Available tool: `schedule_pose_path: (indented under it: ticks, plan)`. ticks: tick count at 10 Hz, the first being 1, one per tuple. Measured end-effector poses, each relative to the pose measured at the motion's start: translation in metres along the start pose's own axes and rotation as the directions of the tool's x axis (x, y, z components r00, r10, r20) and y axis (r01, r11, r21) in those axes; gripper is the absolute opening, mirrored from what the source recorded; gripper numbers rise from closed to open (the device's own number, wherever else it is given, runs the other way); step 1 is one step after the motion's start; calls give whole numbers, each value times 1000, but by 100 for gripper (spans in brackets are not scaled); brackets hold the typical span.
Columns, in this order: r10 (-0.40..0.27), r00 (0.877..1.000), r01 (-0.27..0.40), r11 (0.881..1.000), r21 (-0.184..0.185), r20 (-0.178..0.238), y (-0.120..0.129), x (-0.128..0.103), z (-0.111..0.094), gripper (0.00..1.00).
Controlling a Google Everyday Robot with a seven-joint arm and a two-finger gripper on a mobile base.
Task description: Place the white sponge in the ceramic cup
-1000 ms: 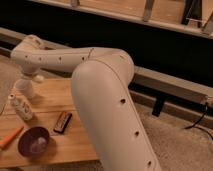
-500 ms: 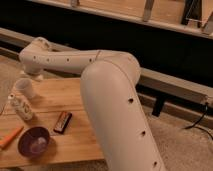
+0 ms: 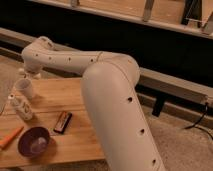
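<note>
The ceramic cup is small, white and handleless, and stands upright at the far left of the wooden table. My gripper hangs at the end of the big white arm, just above the cup and slightly behind it. It is mostly hidden under the wrist. The white sponge does not show anywhere: not on the table, and I cannot see into the cup or the gripper.
A white capped bottle stands in front of the cup. A black bar lies mid-table, a purple bowl near the front edge, an orange tool at the left edge. A dark rail and wall run behind.
The wrist has barely moved and is still just above the cup, and the cup still shows uncovered.
</note>
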Motion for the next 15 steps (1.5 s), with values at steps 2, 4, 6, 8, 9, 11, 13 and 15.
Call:
schedule_pose_path:
  ticks: [2, 4, 6, 8, 9, 11, 13, 15]
  plan:
    - [-14, 1000, 15, 1000, -17, 15, 2, -8, 8, 0]
    - [-37, 999, 38, 999, -36, 27, 7, -22, 16, 0]
    - [-58, 998, 60, 997, -54, 37, 12, -34, 23, 0]
    - [-78, 996, 81, 994, -74, 49, 17, -46, 32, 0]
    - [-83, 995, 87, 993, -79, 53, 18, -50, 35, 0]
    - [-93, 993, 99, 991, -89, 70, 18, -58, 40, 0]
    - [-91, 992, 100, 990, -95, 90, 17, -62, 44, 0]
    - [-88, 989, 100, 990, -103, 116, 16, -64, 48, 0]
